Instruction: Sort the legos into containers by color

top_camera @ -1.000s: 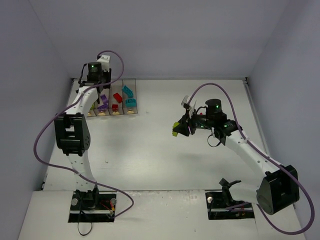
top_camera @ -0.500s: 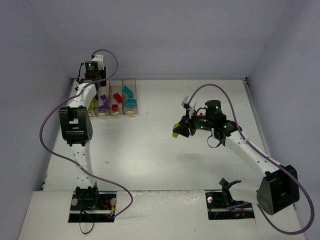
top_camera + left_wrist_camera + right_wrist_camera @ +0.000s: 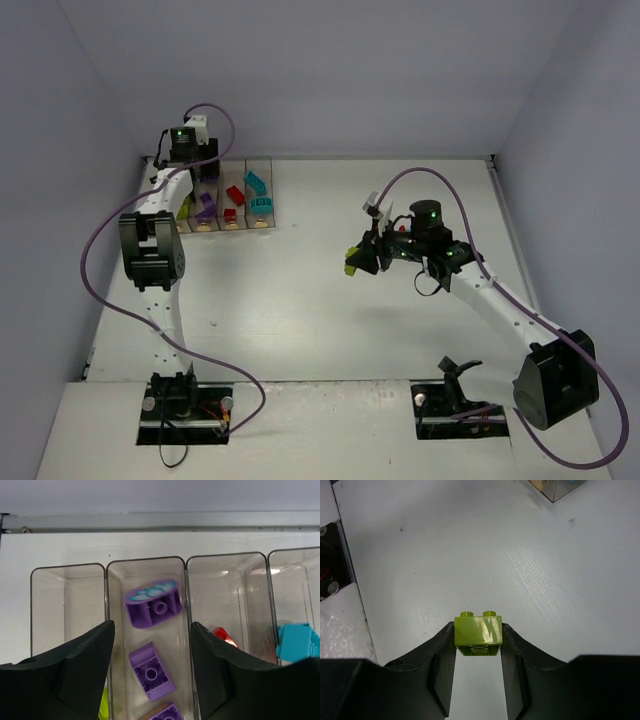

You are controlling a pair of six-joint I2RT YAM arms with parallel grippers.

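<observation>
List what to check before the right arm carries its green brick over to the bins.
1. Lime brick gripped squarely by the right gripper: ok.
2. Brick lifted off the table: ok.
3. Target identified, the leftmost bin, with a lime piece in it: ok.
4. Left gripper open and empty: ok.
5. Space over the target free: not ok; the left gripper hangs above the purple bin, right beside the target.
</observation>
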